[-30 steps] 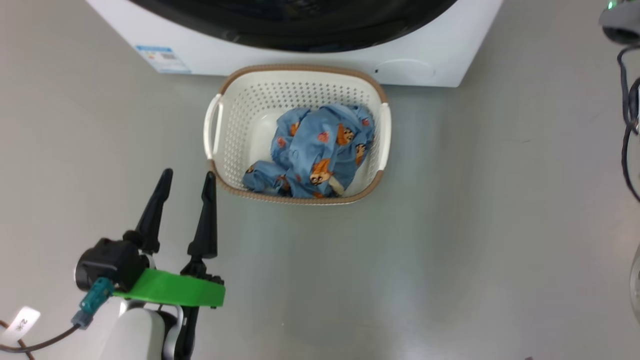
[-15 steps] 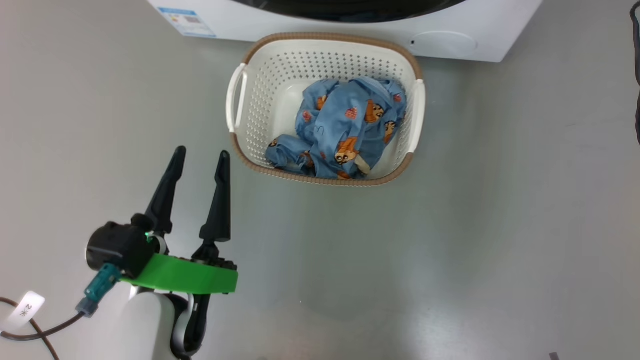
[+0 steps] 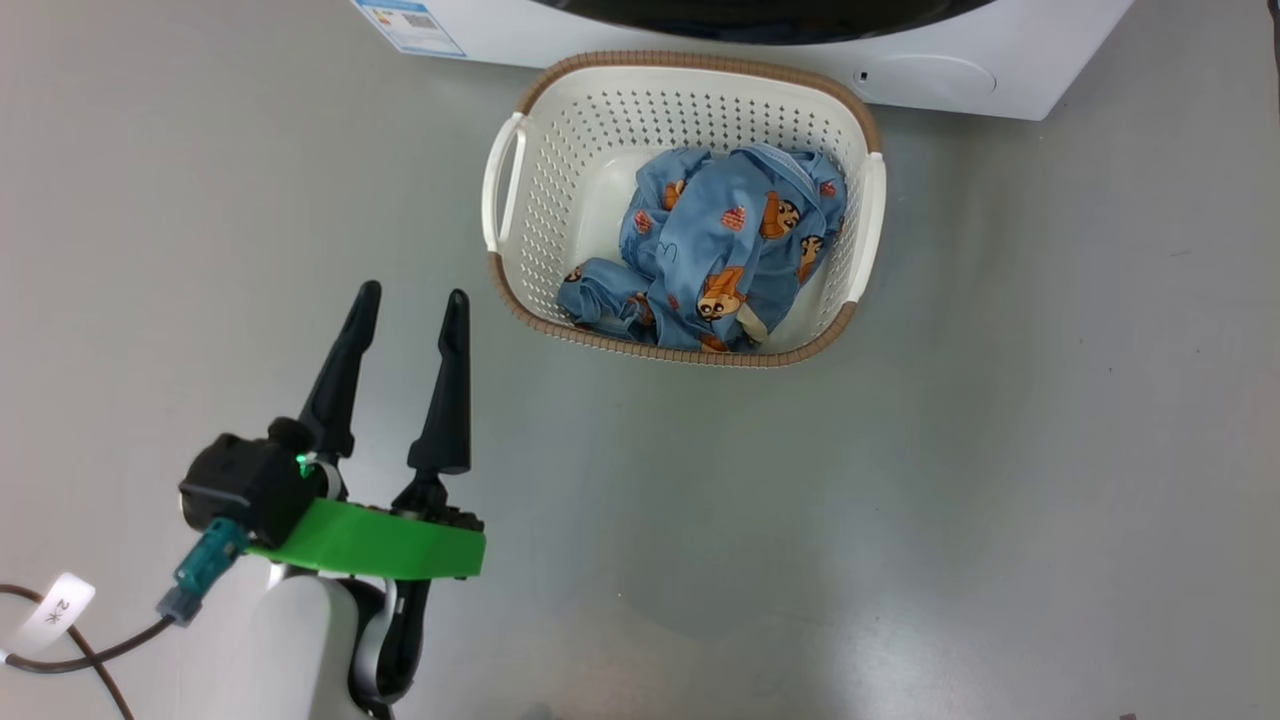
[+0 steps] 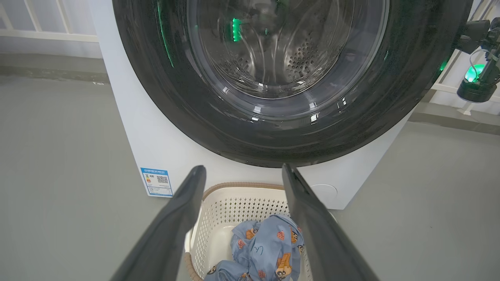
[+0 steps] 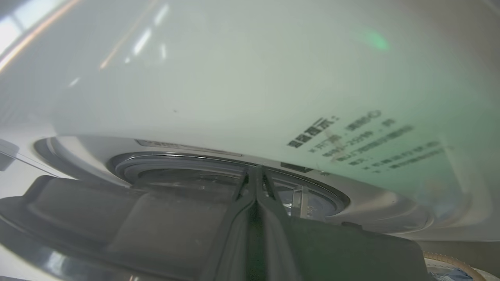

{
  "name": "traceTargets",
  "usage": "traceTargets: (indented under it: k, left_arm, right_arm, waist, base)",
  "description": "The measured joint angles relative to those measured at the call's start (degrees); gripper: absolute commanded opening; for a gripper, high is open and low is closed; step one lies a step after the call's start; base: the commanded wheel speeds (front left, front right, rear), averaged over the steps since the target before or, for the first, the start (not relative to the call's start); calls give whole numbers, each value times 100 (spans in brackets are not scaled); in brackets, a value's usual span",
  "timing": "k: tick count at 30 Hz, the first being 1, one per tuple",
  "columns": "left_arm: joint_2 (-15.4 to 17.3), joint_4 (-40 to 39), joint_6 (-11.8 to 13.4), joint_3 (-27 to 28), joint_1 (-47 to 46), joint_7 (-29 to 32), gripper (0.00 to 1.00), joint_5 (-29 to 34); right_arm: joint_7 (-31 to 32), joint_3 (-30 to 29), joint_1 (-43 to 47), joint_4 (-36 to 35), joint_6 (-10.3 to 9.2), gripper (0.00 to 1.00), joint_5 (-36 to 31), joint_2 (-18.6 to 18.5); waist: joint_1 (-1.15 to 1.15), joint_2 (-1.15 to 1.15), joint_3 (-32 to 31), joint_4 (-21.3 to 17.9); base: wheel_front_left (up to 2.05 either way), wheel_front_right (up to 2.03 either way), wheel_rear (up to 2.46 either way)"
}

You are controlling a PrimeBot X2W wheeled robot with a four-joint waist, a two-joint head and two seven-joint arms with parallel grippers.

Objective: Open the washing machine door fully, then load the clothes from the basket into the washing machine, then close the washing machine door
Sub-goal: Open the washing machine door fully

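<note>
The clothes [image 3: 715, 255] lie past my left claw [image 3: 411, 294], the thing nearest me; it hangs over the grey floor [image 3: 1000, 450], short of the basket [image 3: 545, 215] and off its near left corner, fingers spread wide with nothing between them; inside the basket the clothes bunch toward its right and near sides, its far left corner bare; just behind the basket stands the washing machine [image 3: 1010, 70], touching its far rim or not I cannot tell; a blue label [image 3: 410, 22] sits on the white front, left of the basket; above the basket the door [image 4: 195, 109] shows its black rim and glass, the drum [image 4: 300, 58] visible through it; my right claw [image 5: 256, 169] is closed, fingers pressed together and empty, beside the door's dark inner face, which stands off the white front.
</note>
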Motion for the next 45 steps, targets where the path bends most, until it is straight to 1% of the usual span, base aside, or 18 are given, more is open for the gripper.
traceTargets:
  k: [7,9,17,20,21,23,26,36,41,45]
  left_arm:
    - [-1,-12,8,19,-1,0,100,1]
    - [-1,-18,8,41,-1,0,100,1]
    - [-1,-35,8,144,1,-1,100,43]
    - [-1,-42,8,175,5,-4,100,75]
    - [-1,-42,8,180,14,-4,100,103]
    - [-1,-42,8,186,23,-4,100,107]
    - [0,-41,8,200,34,-4,100,124]
    - [1,-15,-4,318,251,-4,100,259]
    - [1,10,-10,356,287,-4,100,311]
    - [2,55,-51,409,417,-4,100,339]
  right_arm:
    - [624,26,25,-131,-18,0,12,-67]
    - [871,64,119,-263,-47,0,48,-88]
    - [1723,176,775,-936,-48,0,278,-77]
    - [1976,197,1038,-1132,-48,0,366,26]
    - [2146,232,1216,-1260,-48,0,385,168]
    - [2292,293,1396,-1382,-47,0,399,325]
    - [2517,365,1653,-1575,-47,0,409,466]
    - [3177,456,2313,-2226,-47,0,491,643]
    - [3511,719,2684,-2559,-47,0,522,835]
    - [3611,999,2975,-2802,-47,0,715,904]
  waist:
    - [0,0,-18,-25]
    - [0,0,-46,-41]
    - [0,0,-224,-139]
    - [0,0,-300,-193]
    - [0,0,-358,-230]
    - [0,0,-420,-259]
    - [0,0,-517,-298]
    - [0,0,-828,-360]
    - [0,0,-990,-378]
    - [0,0,-1130,-390]
  base:
    - [0,0,0]
    - [0,0,0]
    - [0,0,0]
    - [0,0,0]
    - [0,0,0]
    - [0,0,0]
    - [0,0,0]
    - [0,0,0]
    - [0,0,0]
    - [0,0,0]
